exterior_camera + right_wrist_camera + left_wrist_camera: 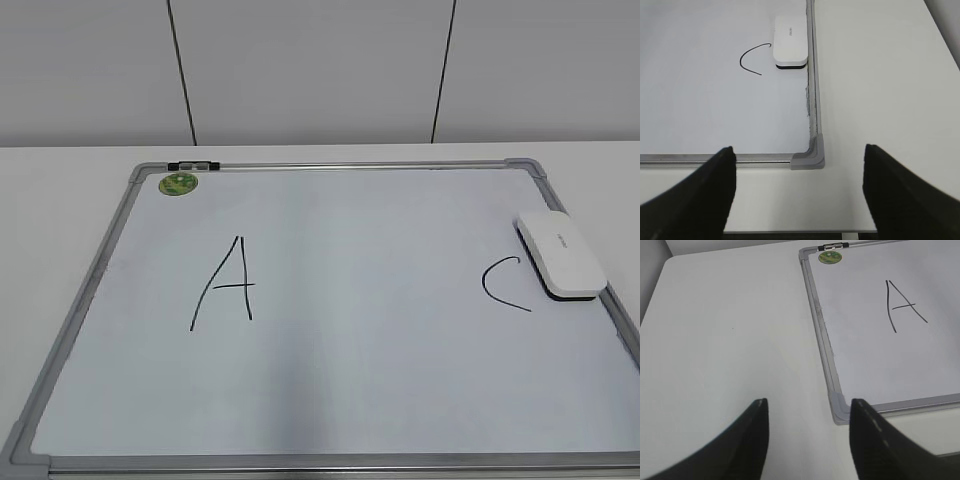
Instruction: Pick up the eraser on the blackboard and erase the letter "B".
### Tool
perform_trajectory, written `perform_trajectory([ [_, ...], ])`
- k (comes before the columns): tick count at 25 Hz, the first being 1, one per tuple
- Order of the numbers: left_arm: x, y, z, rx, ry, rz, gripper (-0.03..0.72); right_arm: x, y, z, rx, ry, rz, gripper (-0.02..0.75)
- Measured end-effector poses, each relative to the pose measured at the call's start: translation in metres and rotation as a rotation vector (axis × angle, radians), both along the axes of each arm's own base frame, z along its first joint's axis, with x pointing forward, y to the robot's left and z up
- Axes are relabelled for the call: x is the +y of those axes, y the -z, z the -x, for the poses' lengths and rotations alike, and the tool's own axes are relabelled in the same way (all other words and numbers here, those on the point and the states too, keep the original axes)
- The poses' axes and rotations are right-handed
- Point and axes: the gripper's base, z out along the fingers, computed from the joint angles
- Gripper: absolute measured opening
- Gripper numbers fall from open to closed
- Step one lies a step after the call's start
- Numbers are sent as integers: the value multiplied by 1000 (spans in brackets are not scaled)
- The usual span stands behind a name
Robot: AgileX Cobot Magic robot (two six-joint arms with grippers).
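Note:
The blackboard (350, 400) is a white board with a grey frame, lying flat on the table. It carries a black "A" (228, 283) and a black "C" (503, 284). No letter "B" shows between them; that stretch of board is bare. The eraser (560, 253), a flat white block with a dark underside, lies on the board by its right edge, just right of the "C". It also shows in the right wrist view (790, 41). My left gripper (809, 407) is open and empty over the table by the board's near left corner. My right gripper (799, 156) is open and empty by the near right corner.
A small round green magnet (179, 183) sits at the board's far left corner, next to a black clip (194, 164) on the frame. White table (730, 340) lies left and right of the board. The table's front edge (800, 231) is close under my right gripper.

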Motion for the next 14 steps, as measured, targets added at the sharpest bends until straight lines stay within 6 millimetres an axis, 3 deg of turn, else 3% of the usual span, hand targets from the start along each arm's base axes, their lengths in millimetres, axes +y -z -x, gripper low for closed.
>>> perform_trajectory([
  [14,0,0,0,0,0,0,359,0,0,0,0,0,0,587],
])
